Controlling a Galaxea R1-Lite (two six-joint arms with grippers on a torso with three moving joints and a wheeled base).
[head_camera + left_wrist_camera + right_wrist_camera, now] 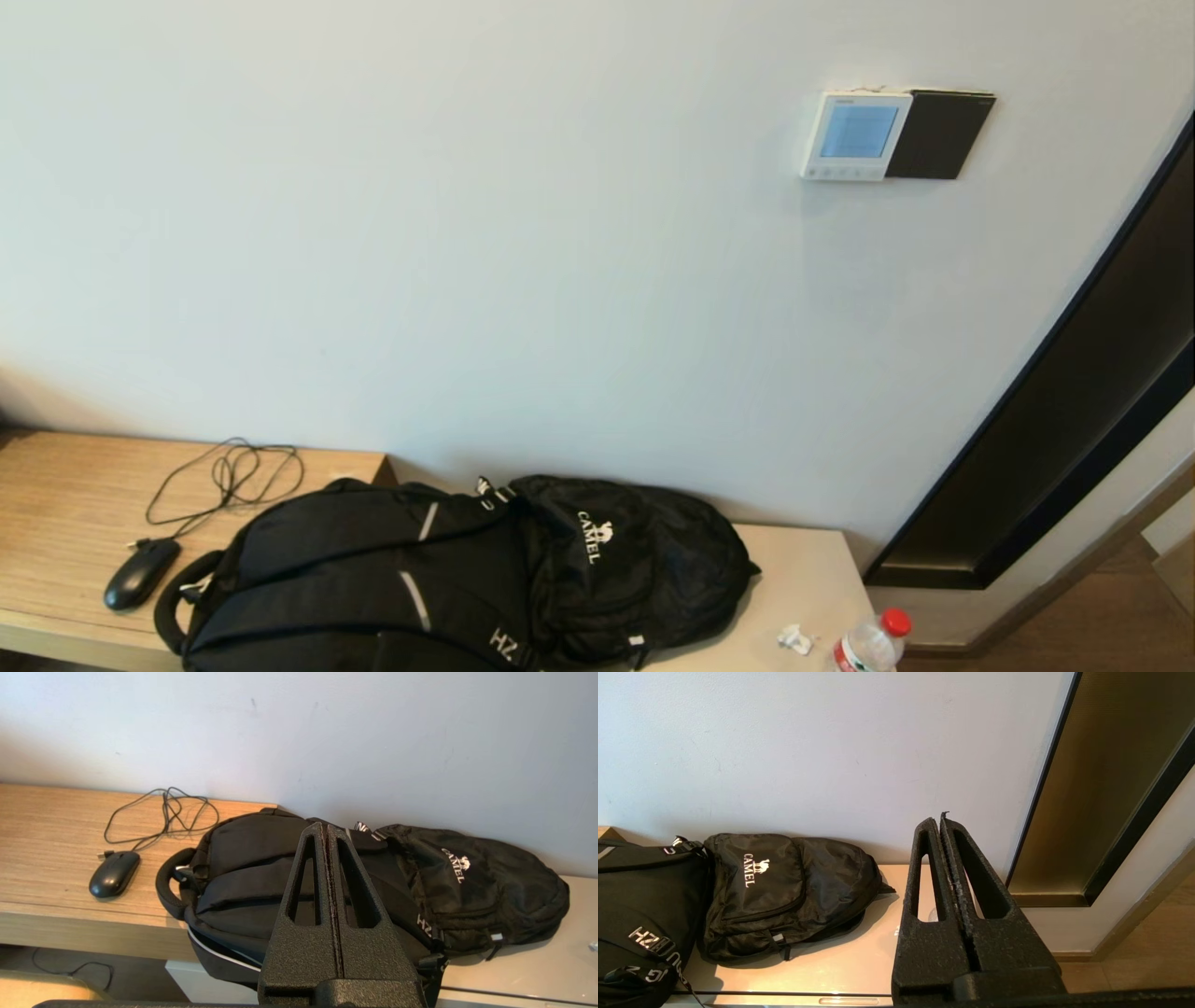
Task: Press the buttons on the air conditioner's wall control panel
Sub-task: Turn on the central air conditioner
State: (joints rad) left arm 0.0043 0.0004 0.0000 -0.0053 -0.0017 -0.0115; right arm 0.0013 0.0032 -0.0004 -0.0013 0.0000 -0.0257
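Note:
The wall control panel (856, 135) is a small white square with a light-blue screen, high on the wall at the right in the head view. The buttons (844, 172) form a pale row along its bottom strip. Neither gripper shows in the head view. My left gripper (326, 828) is shut and empty, low over a black backpack. My right gripper (939, 820) is shut and empty, low over the beige shelf near the dark door frame. The panel is out of both wrist views.
A dark square plate (938, 135) adjoins the panel on its right. Black backpacks (448, 579) lie on the bench below. A black mouse (140, 573) with its cable lies on the wooden top at left. A water bottle (873, 644) stands at lower right. A dark door frame (1074, 439) runs down the right.

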